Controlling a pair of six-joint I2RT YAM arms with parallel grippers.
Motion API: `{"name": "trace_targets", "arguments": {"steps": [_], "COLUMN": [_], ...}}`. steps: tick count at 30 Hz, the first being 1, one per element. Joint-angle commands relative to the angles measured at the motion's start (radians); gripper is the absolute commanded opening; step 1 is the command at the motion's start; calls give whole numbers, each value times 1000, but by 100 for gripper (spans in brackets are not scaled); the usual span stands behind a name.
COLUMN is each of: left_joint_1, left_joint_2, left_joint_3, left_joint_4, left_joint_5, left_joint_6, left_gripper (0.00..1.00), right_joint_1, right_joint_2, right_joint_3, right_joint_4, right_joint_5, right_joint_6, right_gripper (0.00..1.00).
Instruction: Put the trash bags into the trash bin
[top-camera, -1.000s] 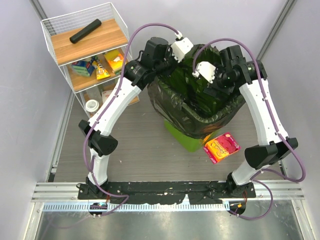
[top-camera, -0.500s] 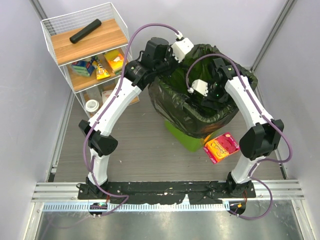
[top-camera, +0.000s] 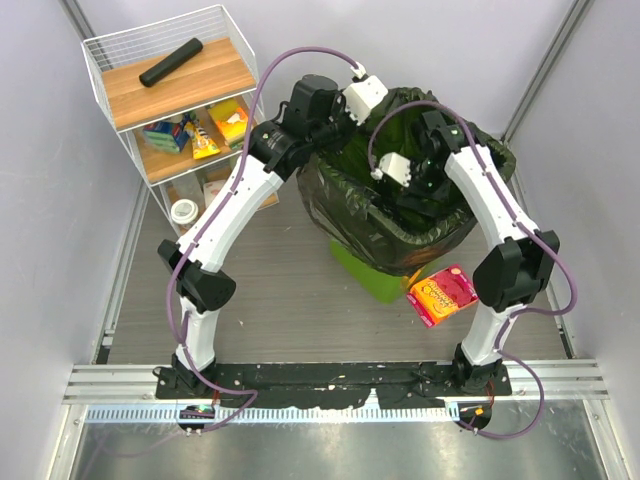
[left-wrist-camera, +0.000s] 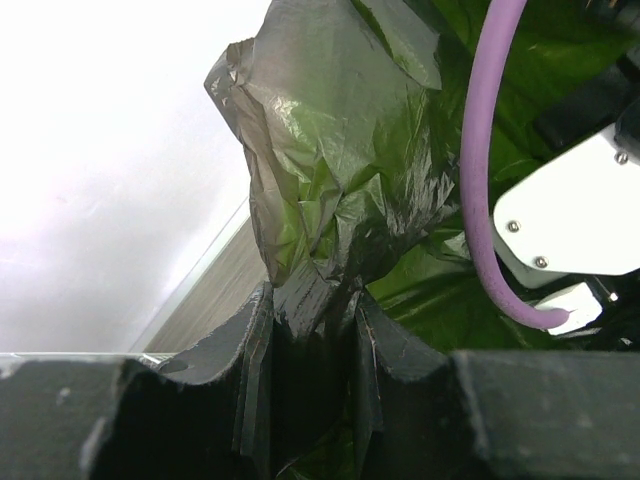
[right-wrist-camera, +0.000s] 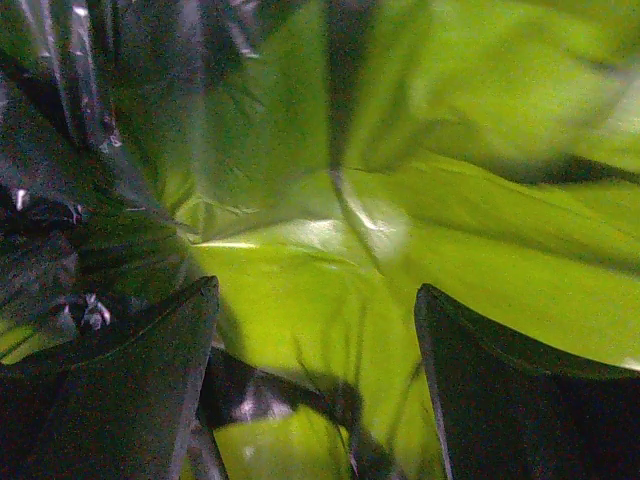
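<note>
Your left claw (left-wrist-camera: 310, 300) pinches a fold of the trash bag (left-wrist-camera: 330, 150) at the 11 o'clock edge of the bag's mouth. Your right claw (right-wrist-camera: 315, 330) is spread wide, down inside the bag toward 3 o'clock, gripping nothing. Bag lines the green trash bin (top-camera: 362, 270), draped over its rim. Bin stands at 1 o'clock on the table (top-camera: 270, 300). Pink packet (top-camera: 443, 293) lies just beside it at 5 o'clock.

Overhead, light is bright and even. Left of the trash bag (left-wrist-camera: 330, 190) the background blows out white; inside it, a blurry green glow.
</note>
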Motion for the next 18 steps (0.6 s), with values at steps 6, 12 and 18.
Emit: {"name": "trace_targets", "arguments": {"steps": [6, 12, 18], "left_joint_1": [6, 21, 57], "left_joint_2": [27, 31, 7], "left_joint_3": [9, 60, 78], "left_joint_4": [-30, -49, -50], "left_joint_5": [-62, -33, 39], "left_joint_6": [16, -59, -155], "left_gripper": [0, 7, 38], "right_joint_1": [-30, -70, -144], "right_joint_2": [-133, -170, -207], "right_joint_3": [303, 394, 414], "right_joint_4": [-62, 27, 90], "right_joint_5": [-211, -228, -251], "right_joint_6": [156, 279, 345], "right_gripper": [84, 85, 85]}}
